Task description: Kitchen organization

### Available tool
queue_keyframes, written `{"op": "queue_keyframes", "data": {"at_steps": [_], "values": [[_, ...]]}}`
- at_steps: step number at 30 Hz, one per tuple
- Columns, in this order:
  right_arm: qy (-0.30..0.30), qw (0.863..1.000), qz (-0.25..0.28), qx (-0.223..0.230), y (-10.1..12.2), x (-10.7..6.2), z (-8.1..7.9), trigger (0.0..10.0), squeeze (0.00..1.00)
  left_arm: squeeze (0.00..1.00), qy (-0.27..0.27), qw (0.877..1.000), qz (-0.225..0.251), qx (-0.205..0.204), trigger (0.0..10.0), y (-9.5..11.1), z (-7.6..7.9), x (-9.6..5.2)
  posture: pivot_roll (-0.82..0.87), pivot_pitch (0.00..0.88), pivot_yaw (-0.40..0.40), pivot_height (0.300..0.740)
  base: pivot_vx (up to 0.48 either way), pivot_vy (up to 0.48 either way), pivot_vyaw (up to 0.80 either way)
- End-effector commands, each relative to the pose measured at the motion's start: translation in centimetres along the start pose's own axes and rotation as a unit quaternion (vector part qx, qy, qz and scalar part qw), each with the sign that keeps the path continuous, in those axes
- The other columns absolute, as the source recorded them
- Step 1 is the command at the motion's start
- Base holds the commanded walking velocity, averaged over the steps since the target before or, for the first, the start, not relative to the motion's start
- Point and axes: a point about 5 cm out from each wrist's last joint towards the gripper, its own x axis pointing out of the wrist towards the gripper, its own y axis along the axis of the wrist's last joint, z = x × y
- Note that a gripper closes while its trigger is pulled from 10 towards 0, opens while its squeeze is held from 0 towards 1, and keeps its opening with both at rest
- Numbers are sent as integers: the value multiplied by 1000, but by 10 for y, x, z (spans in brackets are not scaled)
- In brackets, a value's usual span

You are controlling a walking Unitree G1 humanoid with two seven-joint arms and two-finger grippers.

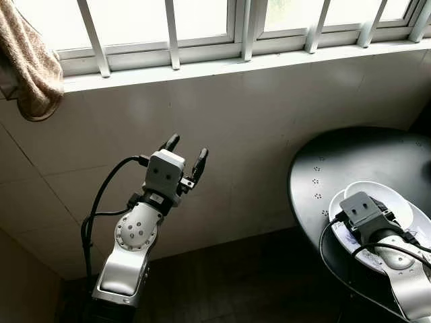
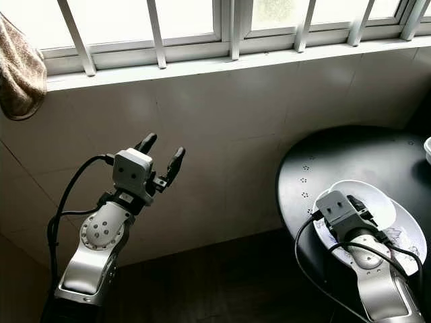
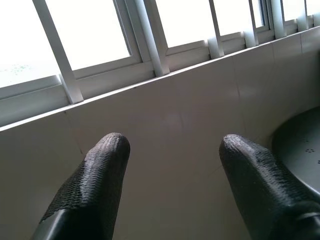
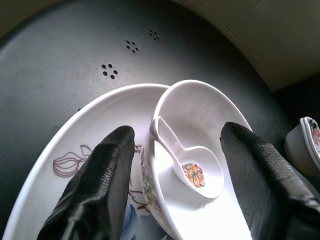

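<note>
Right tool (image 4: 172, 170) open, one finger on each side of the white bowl (image 4: 200, 165). Spoon (image 4: 192, 167) inside, bowl on plate (image 4: 75, 165), on black counter (image 1: 350, 161). Best to go lower, squeeze slowly, keep level. Left tool (image 1: 185, 153) open, up by wall.

Left pincer (image 1: 186, 153) raised, fingers spread, arm bent upward. Right pincer (image 4: 175, 165) points forward, tilted slightly down, fingers (image 4: 100, 185) wide apart.
</note>
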Motion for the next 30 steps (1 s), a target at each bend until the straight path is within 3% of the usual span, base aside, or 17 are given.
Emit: {"op": "queue_keyframes", "data": {"at_steps": [1, 15, 20, 22, 23, 26, 28, 29, 30], "values": [[-9, 1000, 3, 2, -1, 2, 3, 10000, 0, 0, -3, 1000, -9, 2, 10000, -2, 0, -1, -52, 0, -13, 740, 0, 0, 0], [-27, 999, 25, 8, -5, 16, 13, 10000, 0, 0, -5, 1000, -10, 3, 10000, -3, 0, 0, -51, 0, -9, 740, 0, 0, 0], [-27, 999, 29, 13, -8, 20, 12, 8784, 0, 0, -5, 1000, -10, 3, 10000, -4, 1, 0, -51, 0, -9, 740, 0, 0, 0], [-25, 999, 32, 15, -9, 22, 10, 7843, 0, 0, -6, 1000, -11, 4, 10000, -4, 1, 0, -44, 0, -10, 740, 0, 0, 0], [-23, 999, 31, 17, -10, 22, 9, 4784, 0, 0, -6, 1000, -12, 4, 10000, -4, 1, 0, -44, 0, -10, 740, 0, 0, 0], [-22, 999, 30, 20, -10, 22, 8, 4353, 0, 0, -7, 1000, -12, 5, 10000, -4, 1, 0, -44, 0, -9, 740, 0, 0, 0], [-20, 999, 33, 21, -12, 24, 7, 627, 0, 0, -8, 1000, -13, 6, 10000, -5, 1, 0, -44, 0, -9, 740, 0, 0, 0], [-19, 999, 35, 21, -12, 24, 7, 0, 0, 0, -8, 1000, -14, 6, 10000, -5, 1, 0, -44, 0, -7, 740, 0, 0, 0], [-18, 999, 39, 21, -12, 25, 7, 0, 0, 0, -9, 1000, -14, 6, 10000, -6, 1, 0, -44, 0, -7, 740, 0, 0, 0]]}}
